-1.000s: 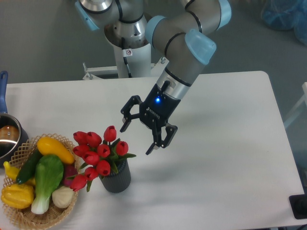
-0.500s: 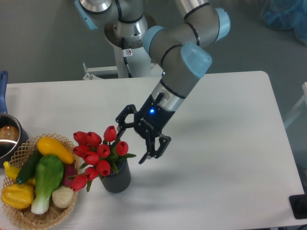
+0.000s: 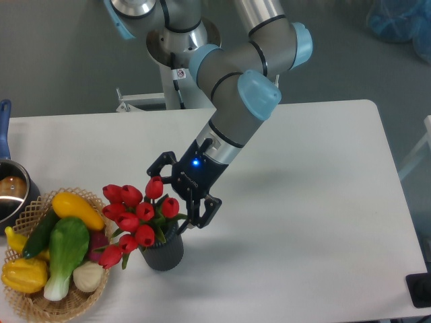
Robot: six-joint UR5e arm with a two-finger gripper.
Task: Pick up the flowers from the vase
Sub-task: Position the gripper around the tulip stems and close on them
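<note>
Approach to the grasp. The black two-finger gripper [image 3: 174,195] on the grey-and-blue arm stands with its jaws spread apart and nothing between them, its fingertips at the right-hand edge of the bunch of red tulip buds with green stems and leaves [image 3: 138,215]. The bunch sits in the small dark grey ribbed cylindrical vase [image 3: 163,251], which stands upright on the white table [image 3: 310,202], just right of the woven wicker basket of vegetables [image 3: 54,252]. The uppermost bud appears to lie close to one finger; whether they touch cannot be told.

To do this step well, the jaws should straddle the gathered stems and leaves just above the vase mouth, not the loose outer buds, since the bunch is wider than the vase and a hold on one bud would likely slip or bend it. The fingers should close before any lift, and the pull should run along the vase axis, or the light vase may tip or rise with the stems.
</note>
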